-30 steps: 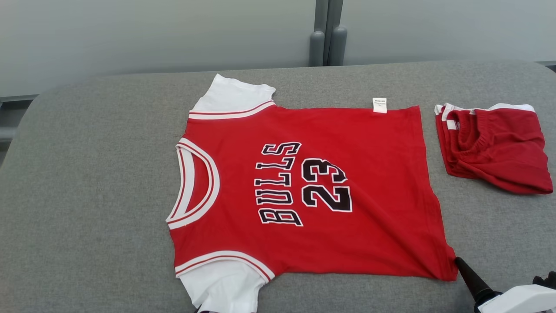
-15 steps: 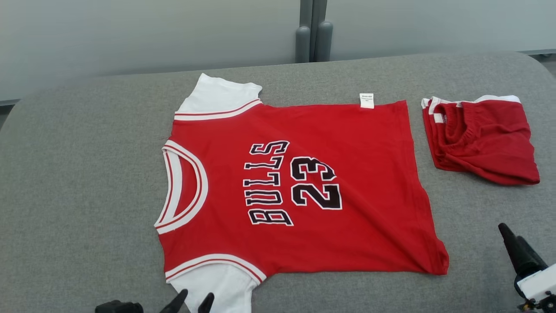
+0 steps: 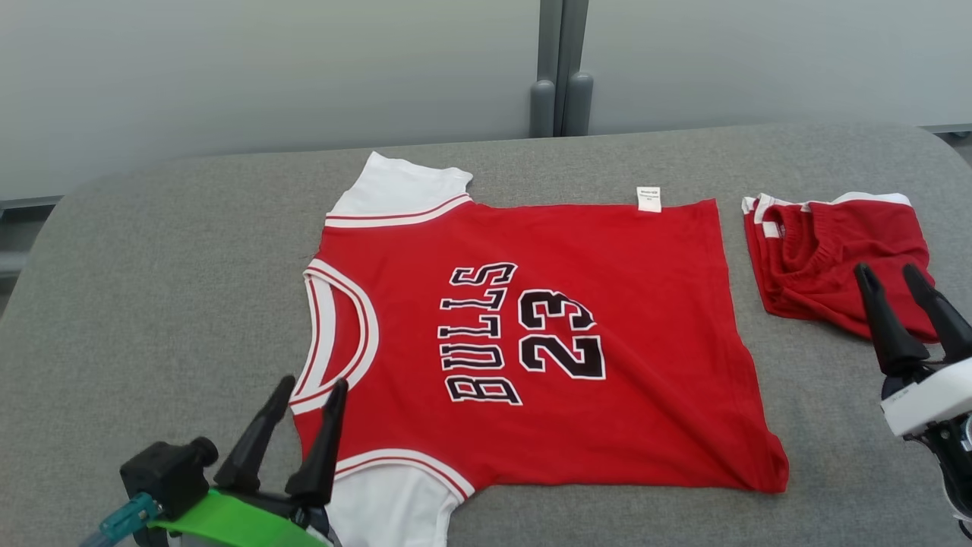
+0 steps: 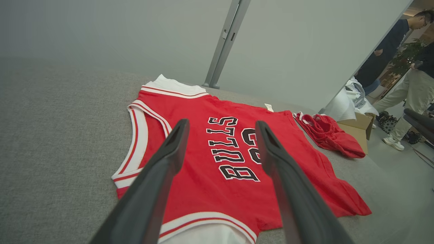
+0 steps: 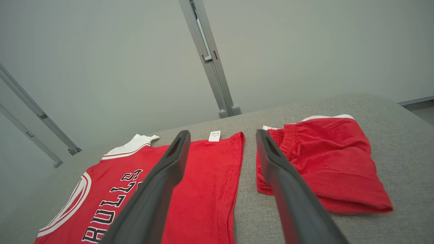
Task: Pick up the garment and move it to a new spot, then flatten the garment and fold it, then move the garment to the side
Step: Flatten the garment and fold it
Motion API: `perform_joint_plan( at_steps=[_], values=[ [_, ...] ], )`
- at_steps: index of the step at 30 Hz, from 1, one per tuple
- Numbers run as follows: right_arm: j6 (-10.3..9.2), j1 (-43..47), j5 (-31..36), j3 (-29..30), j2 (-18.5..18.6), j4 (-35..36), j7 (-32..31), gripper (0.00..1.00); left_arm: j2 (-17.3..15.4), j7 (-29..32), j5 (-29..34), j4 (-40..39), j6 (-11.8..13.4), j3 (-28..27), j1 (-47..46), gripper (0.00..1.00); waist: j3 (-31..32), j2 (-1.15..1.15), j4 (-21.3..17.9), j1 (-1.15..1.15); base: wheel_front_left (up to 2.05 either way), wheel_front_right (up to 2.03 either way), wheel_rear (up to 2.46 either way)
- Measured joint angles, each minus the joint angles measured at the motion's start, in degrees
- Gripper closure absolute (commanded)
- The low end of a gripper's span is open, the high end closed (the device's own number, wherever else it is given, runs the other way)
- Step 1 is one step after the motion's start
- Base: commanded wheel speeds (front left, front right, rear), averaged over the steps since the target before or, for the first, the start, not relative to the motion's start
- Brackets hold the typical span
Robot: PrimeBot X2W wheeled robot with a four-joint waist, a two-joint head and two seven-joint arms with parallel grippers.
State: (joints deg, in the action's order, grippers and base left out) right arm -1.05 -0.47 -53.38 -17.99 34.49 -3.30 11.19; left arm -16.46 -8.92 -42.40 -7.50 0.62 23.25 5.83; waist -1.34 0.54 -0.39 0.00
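Observation:
The garment [image 3: 577, 258] is a red jersey with white sleeves and black "BULLS 23" lettering. It lies flat on the grey table [image 3: 152, 289], collar to the left and hem to the right. My left gripper [image 3: 312, 382] is open at the lower left, its tips above the collar and the near sleeve, nothing between them. Along its fingers, the left wrist view looks over the garment [image 4: 210, 196], with the left gripper [image 4: 221, 122] spread wide. My right gripper [image 3: 885, 267] is open at the right, apart from the hem. It holds nothing in the right wrist view either, where the right gripper [image 5: 222, 132] stands over the folded shorts.
Folded red shorts [image 3: 820, 258] lie to the right of the jersey, under my right fingers, with a grey gap between the shorts [image 5: 325, 159] and the hem. A grey partition wall stands behind the table. A person [image 4: 383, 61] and a cardboard box [image 4: 352, 125] are beyond the table's right end.
My left gripper has risen into view at the lower left with its jaws apart. My right gripper has left the jersey's near hem corner and moved up over the shorts. The head camera shifted.

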Motion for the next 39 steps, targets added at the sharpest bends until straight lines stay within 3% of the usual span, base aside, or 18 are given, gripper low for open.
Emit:
perform_joint_plan(
  at_steps=[7,18,39],
  values=[
    [-2.66,-5.2,5.9,-3.7,-2.7,2.2,0.8,0.0,3.2,-4.0,4.0,2.0,4.3,-2.8,-4.0,0.0,0.6,0.0,-1.0,0.0,0.0,0.0,0.0],
    [-5.52,-7.7,11.4,-5.1,-9.1,-0.2,1.9,0.0,5.1,-4.8,9.0,8.2,5.5,-4.8,-5.9,0.0,0.5,0.0,-1.9,0.0,0.0,0.0,0.0],
    [-6.12,-5.9,19.5,-6.4,-16.6,-7.3,3.0,0.0,8.4,-5.3,13.0,15.1,6.0,-6.4,-4.0,0.0,2.1,0.0,-1.2,0.0,0.0,0.0,0.0]
  ],
)
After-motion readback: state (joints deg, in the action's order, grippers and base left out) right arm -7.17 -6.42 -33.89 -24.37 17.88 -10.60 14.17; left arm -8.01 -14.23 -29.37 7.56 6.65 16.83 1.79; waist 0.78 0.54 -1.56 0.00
